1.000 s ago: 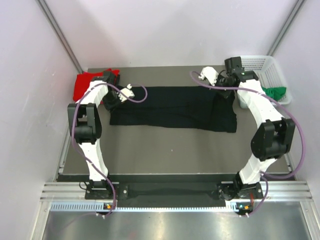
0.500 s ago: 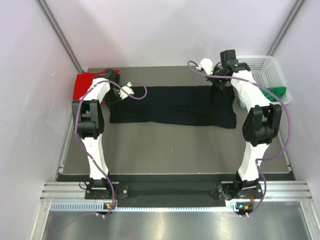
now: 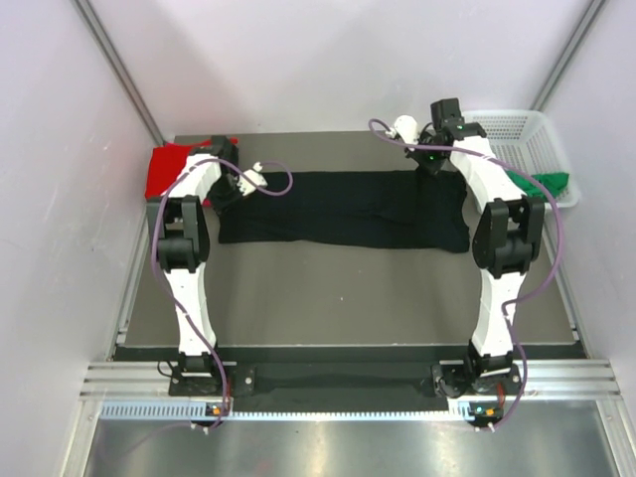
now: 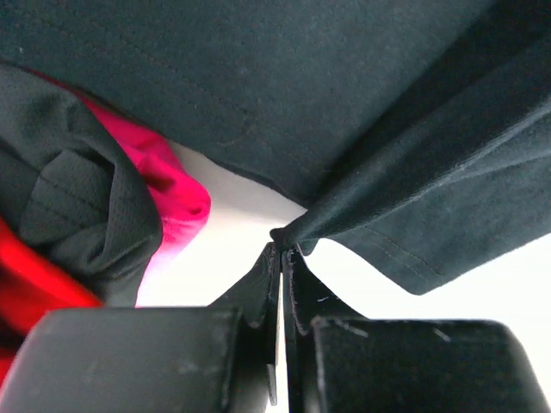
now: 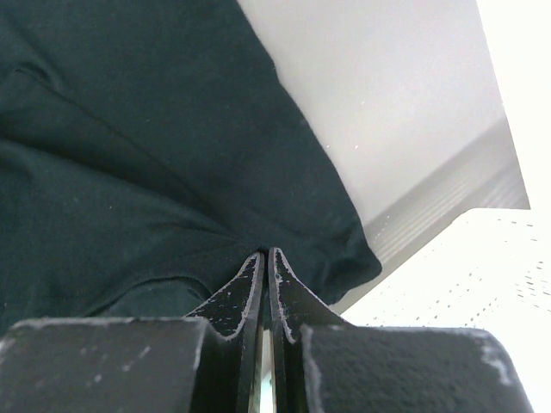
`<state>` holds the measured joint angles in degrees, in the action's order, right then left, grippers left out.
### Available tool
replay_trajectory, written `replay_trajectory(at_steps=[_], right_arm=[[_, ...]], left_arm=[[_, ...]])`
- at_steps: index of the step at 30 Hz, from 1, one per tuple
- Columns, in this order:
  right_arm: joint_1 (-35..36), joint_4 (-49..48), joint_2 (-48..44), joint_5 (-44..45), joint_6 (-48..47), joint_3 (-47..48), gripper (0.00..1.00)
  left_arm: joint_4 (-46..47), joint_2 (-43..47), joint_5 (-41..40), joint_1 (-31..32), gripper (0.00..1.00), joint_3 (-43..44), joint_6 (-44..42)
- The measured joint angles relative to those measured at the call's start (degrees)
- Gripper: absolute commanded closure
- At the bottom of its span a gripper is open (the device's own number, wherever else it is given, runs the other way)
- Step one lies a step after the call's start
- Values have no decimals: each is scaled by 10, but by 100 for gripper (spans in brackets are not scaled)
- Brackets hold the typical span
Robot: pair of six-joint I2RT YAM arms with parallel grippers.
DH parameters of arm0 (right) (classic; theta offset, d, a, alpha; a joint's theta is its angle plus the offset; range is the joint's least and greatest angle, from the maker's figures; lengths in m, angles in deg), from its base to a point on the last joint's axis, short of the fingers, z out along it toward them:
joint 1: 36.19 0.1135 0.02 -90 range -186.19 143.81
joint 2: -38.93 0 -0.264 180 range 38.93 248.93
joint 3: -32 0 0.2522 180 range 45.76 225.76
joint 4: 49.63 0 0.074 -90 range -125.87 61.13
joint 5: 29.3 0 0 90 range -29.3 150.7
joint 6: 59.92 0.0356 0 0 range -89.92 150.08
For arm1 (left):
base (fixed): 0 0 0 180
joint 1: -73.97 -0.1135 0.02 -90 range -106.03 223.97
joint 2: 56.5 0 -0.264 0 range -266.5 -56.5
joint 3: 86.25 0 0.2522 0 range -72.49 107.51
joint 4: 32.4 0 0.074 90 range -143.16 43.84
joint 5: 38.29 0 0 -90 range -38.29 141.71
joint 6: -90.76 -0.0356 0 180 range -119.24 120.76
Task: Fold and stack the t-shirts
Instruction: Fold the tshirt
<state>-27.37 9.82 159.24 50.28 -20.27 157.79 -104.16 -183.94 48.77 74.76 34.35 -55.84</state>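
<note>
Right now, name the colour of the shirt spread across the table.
It's a black t-shirt; top external view shows it best.

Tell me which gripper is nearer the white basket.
Right. The right gripper is just beside the basket, on the black shirt corner; the left gripper is across the table by the red shirt.

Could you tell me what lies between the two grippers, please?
The black t-shirt, spread flat, fills the stretch between left gripper and right gripper, each shut on its edge; the top view shows it.
</note>
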Motion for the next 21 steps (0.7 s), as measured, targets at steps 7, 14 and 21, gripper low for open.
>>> replay_trajectory(at_steps=[7, 14, 21], right_arm=[[0, -3, 30, 5, 3, 33, 100], [0, -16, 58, 10, 6, 57, 100], [0, -30, 75, 17, 10, 61, 97]], left_arm=[[0, -17, -2, 0, 100, 22, 8], [3, -19, -3, 0, 100, 40, 13], [8, -26, -9, 0, 94, 50, 23]])
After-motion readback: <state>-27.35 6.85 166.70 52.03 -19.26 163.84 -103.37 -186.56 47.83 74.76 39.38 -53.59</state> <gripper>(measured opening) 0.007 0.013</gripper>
